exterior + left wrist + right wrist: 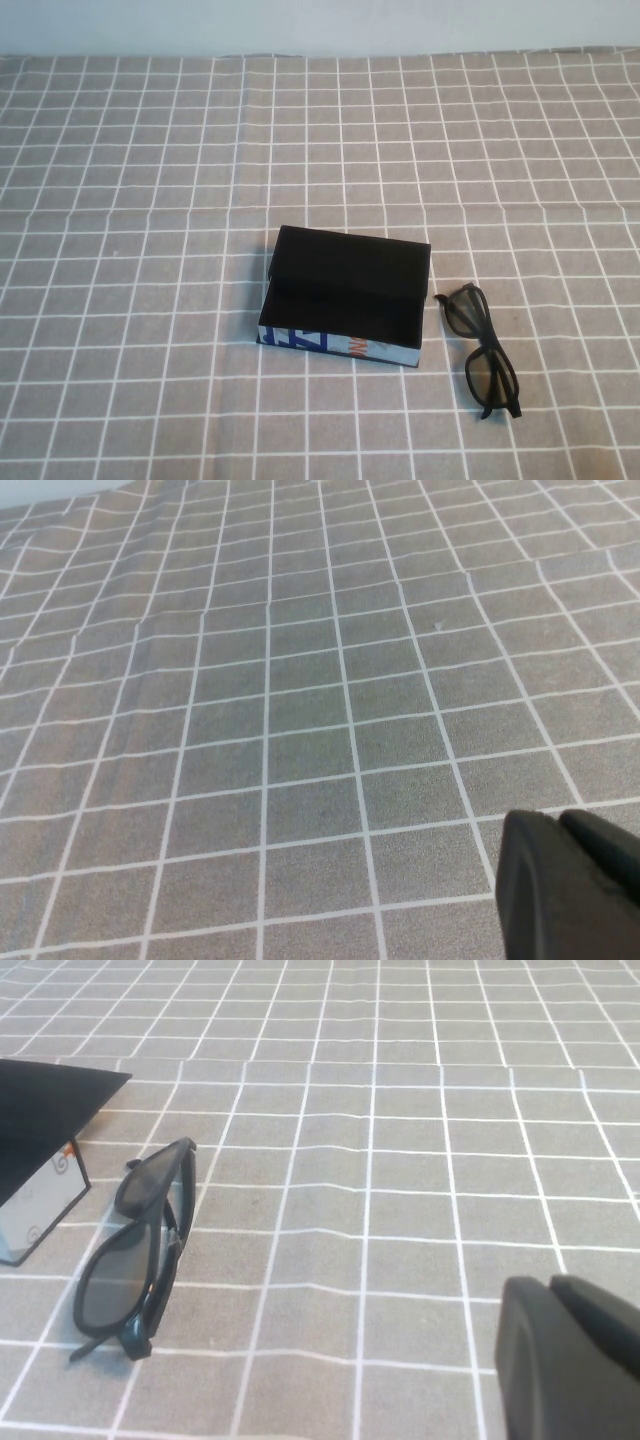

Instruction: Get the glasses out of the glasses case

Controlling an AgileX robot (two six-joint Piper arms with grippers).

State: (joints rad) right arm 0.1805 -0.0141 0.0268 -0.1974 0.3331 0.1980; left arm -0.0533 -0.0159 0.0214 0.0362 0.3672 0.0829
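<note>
The pair of black plastic-framed glasses with dark rectangular lenses (481, 349) lies flat on the bench, outside the box, just beside its right end and toward the bench's near right corner, with the arms apparently folded behind the front. By the look of it the pair is light and fairly stiff, but thin at the arms and hinges, and the smooth lenses would likely smear or slip under a pinch; the surest hold, in my judgement, is across the bridge or along the top bar of the frame, taken gently. The small rectangular glasses case with its matte black lid and interior and a blue, white and orange printed front (345, 297) stands open near the middle of the bench, its inside showing only dark and seemingly nothing in it. Under both lies a grey cloth with a white grid (150, 200). The right hand (570, 1355) hangs above the cloth near the glasses and apart from them; the left hand (565, 880) hangs over bare cloth. Both hands are clenched; neither holds anything that shows.
</note>
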